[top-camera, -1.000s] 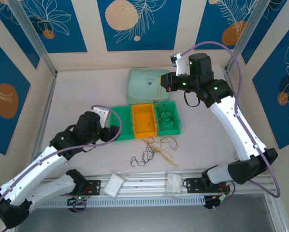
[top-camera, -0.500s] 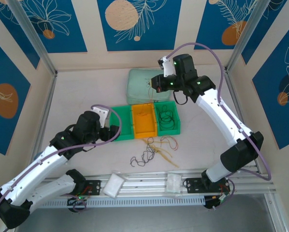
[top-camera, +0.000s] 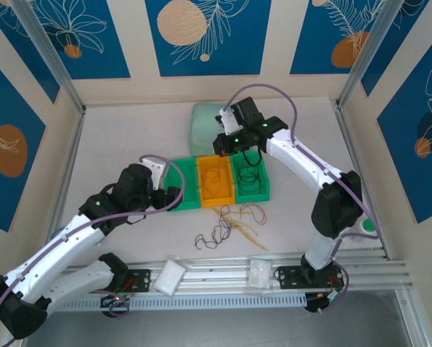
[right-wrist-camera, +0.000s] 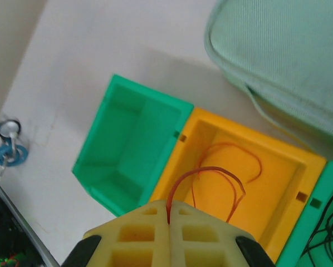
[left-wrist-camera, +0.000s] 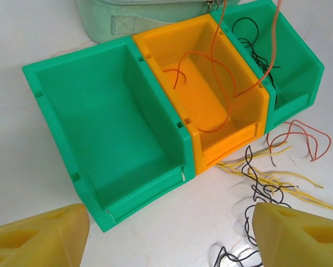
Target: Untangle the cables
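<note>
- I see my right gripper [right-wrist-camera: 169, 212] right above the orange bin [right-wrist-camera: 267, 167]. Its two yellow fingers [right-wrist-camera: 138, 231] are pressed tight together. They pinch a thin orange cable [right-wrist-camera: 208, 169].
- The orange cable hangs down from the fingers in loops. Its low end lies curled on the floor of the orange bin. From the left wrist camera I see it come down from above into that bin.
- My left gripper [left-wrist-camera: 171, 222] is at the near left of the orange bin. It is close to the green bin [left-wrist-camera: 111, 128] that touches the orange bin's left side. Its fingers [left-wrist-camera: 38, 236] are spread wide apart and hold nothing.
- A second green bin [left-wrist-camera: 292, 72] touches the right side of the orange bin. A black cable [left-wrist-camera: 250, 41] lies bunched up inside it.
- More cables lie loose on the table [top-camera: 115, 144], just in front of the orange bin. There are yellow cables [left-wrist-camera: 283, 181], a loose black cable [left-wrist-camera: 255, 181] and a red cable [left-wrist-camera: 300, 123].
- The yellow cables and the loose black cable cross over each other. The red cable makes a loop a bit to the right of them.
- A pale green pouch [top-camera: 209, 126] sits just behind the orange bin.
</note>
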Motion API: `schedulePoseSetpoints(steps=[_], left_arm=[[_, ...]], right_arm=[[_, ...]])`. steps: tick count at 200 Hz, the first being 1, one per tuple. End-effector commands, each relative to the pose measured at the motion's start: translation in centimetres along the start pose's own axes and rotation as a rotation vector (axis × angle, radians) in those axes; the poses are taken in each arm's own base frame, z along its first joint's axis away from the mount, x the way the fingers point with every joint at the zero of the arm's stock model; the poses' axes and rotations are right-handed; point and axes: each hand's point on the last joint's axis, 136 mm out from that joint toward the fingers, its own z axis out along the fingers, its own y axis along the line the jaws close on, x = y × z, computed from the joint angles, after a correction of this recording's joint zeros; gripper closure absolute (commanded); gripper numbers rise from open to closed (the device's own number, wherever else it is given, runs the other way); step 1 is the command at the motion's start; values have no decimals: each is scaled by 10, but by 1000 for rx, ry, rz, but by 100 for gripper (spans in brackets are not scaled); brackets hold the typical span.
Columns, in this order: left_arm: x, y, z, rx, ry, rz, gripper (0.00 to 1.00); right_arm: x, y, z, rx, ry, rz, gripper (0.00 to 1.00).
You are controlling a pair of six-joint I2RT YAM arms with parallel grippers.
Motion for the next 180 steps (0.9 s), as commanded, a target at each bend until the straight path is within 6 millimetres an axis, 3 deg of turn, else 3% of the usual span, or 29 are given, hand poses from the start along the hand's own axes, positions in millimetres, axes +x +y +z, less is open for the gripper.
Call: schedulePoseSetpoints(steps=[1,48,67,84,119,149,164,180], left_arm=[[-5,-4,2,30,-11,-5,23],[-1,-4,7,36,0,-13,23],[0,-4,8,38,5,-13,23],[0,-4,9,39,4,-13,23],[3,-4,12,39,12,-8,23],[7,-3,17,40,27,-9,23],[9,-4,20,48,35,-8,23],[10,-5,24,53,45,-8,23]], right_arm=[[10,3,14,-34,91,14,97],[28,-13,55,-4,216,32,97],[35,-9,62,-13,261,25,95],[41,-6,61,-16,294,19,87],[45,-2,36,-12,292,13,64],[47,-6,-6,10,208,33,62],[59,-13,-27,34,182,62,62],[85,-26,-42,93,193,85,63]])
